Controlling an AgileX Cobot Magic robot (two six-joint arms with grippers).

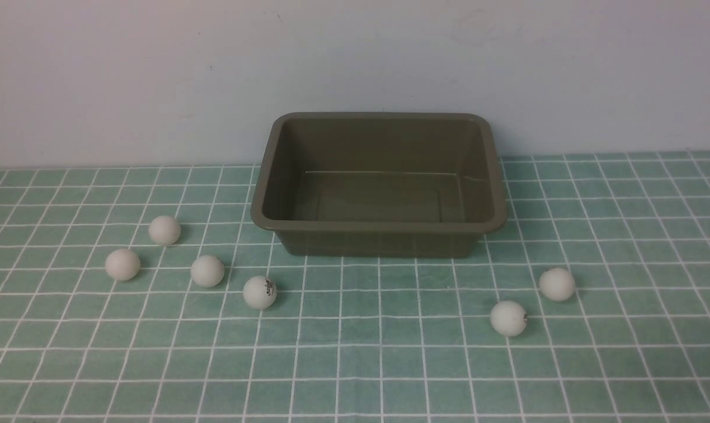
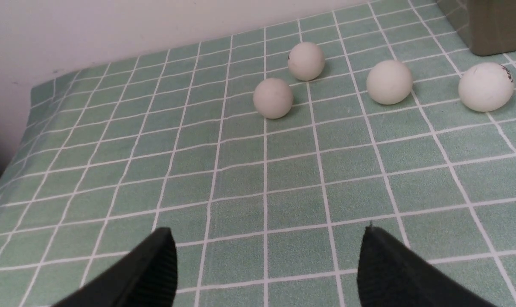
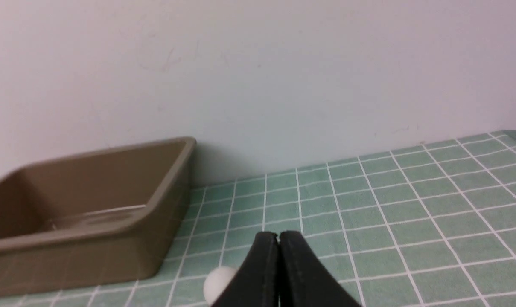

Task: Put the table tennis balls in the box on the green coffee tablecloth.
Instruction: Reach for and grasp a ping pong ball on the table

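Six balls (image 1: 259, 292) lie on the cloth (image 1: 355, 364): four near-left of the box (image 1: 378, 244), two near-right, all apart from it. Box stands far centre, by the wall (image 1: 355, 59). Left gripper (image 2: 267, 232) open over cloth; right gripper (image 3: 278, 234) closed.

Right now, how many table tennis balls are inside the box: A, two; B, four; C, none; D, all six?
C: the box shows a bare floor. Four balls lie on the tablecloth to the box's left, and two balls lie to its right.
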